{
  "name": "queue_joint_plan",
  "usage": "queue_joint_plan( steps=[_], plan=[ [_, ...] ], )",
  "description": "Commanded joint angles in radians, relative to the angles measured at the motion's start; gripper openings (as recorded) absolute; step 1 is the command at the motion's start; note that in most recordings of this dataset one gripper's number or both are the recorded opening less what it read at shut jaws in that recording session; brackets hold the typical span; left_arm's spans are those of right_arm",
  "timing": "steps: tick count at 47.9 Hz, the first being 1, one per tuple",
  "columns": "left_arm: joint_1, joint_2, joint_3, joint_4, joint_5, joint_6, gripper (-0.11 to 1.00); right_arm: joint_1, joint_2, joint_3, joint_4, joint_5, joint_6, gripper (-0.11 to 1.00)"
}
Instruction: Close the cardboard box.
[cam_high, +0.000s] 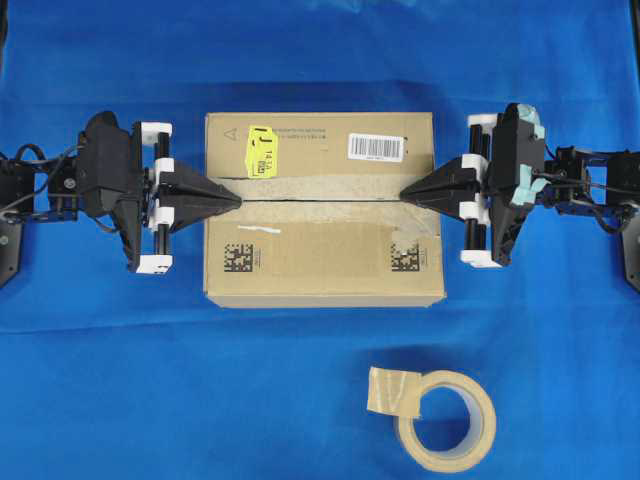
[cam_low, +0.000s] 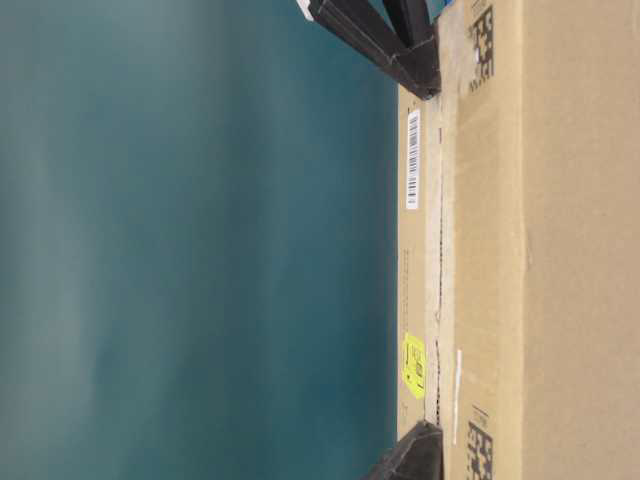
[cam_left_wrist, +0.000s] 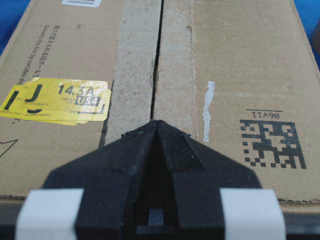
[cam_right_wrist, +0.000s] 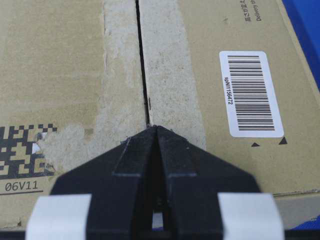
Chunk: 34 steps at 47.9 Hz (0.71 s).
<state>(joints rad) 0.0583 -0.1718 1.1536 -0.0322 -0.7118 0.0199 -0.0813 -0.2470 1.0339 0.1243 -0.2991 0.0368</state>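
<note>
The cardboard box (cam_high: 320, 255) lies in the middle of the blue cloth with its top flaps folded flat. The flaps meet at a narrow middle seam (cam_high: 320, 200). It bears a yellow sticker (cam_high: 262, 150), a barcode label (cam_high: 377, 147) and data-matrix codes. My left gripper (cam_high: 238, 200) is shut and empty, its tip over the seam's left end; it also shows in the left wrist view (cam_left_wrist: 156, 122). My right gripper (cam_high: 402, 195) is shut and empty, its tip over the seam's right end; it also shows in the right wrist view (cam_right_wrist: 155, 127).
A beige tape roll (cam_high: 445, 420) with a loose end lies on the cloth in front of the box, towards the right. Blue cloth (cam_high: 100, 380) covers the whole table.
</note>
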Motion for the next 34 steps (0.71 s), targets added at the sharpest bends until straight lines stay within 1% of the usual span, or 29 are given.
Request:
queue_joint_plan(
  steps=[1, 34],
  plan=[
    [0.008, 0.000, -0.011, -0.003, -0.006, 0.002, 0.00, -0.003, -0.003, -0.005, 0.000, 0.002, -0.002, 0.00],
    [0.009, 0.000, -0.009, -0.008, -0.005, 0.003, 0.00, -0.003, -0.003, -0.005, 0.000, 0.000, 0.006, 0.00]
  ],
)
